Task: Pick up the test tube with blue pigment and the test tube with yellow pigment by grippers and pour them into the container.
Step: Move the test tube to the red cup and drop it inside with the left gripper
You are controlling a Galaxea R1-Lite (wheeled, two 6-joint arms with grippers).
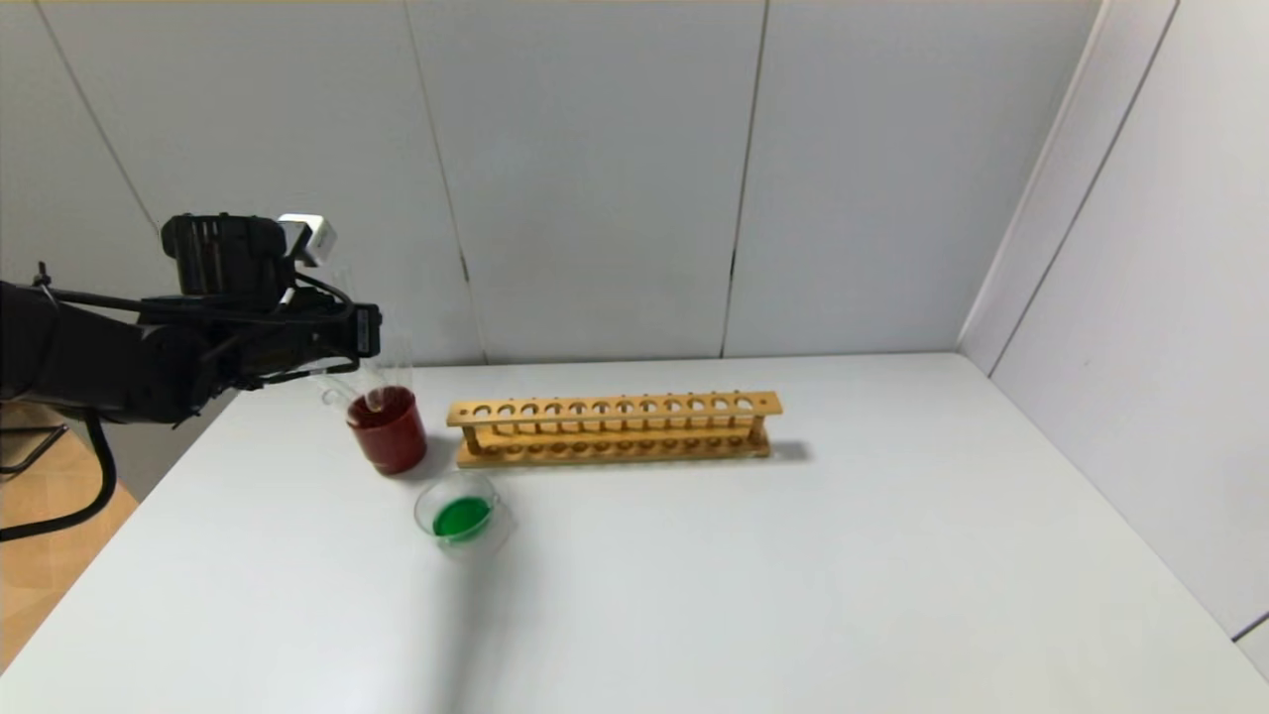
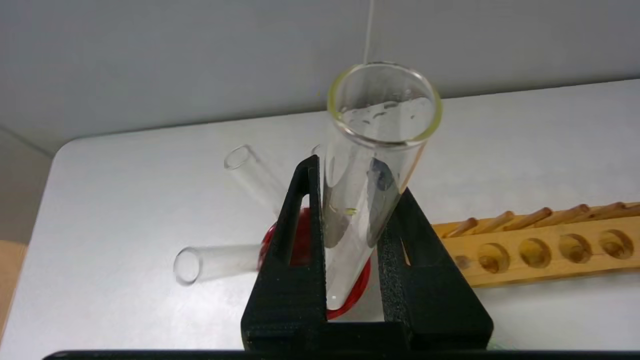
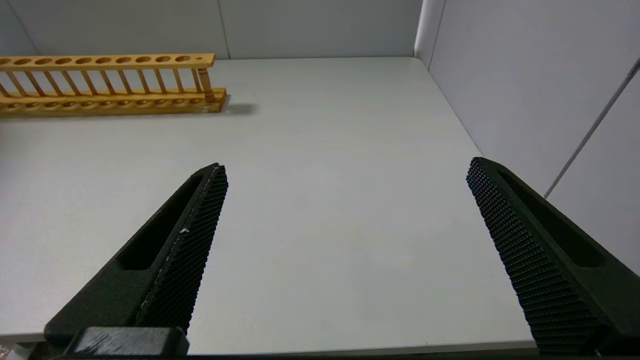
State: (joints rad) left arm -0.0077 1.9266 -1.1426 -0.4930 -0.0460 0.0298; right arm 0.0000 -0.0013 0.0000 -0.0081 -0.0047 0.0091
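My left gripper (image 1: 369, 332) hovers above the dark red cup (image 1: 389, 431) at the table's far left. In the left wrist view the gripper (image 2: 357, 177) is shut on the test tube with yellow pigment (image 2: 350, 240), held upright over the cup (image 2: 359, 288). The tube is empty except for yellow traces at its rim and one small drop inside. The container (image 1: 496, 531) stands in front of the cup and holds green liquid. No tube with blue liquid shows. My right gripper (image 3: 346, 165) is open, empty and over the table's right part; it is out of the head view.
Three plain clear tubes (image 2: 215, 262) (image 2: 250, 170) lean out of the red cup. An empty wooden tube rack (image 1: 615, 428) stands right of the cup, also in the left wrist view (image 2: 540, 250) and right wrist view (image 3: 105, 82). The white table (image 1: 793, 595) is walled behind and right.
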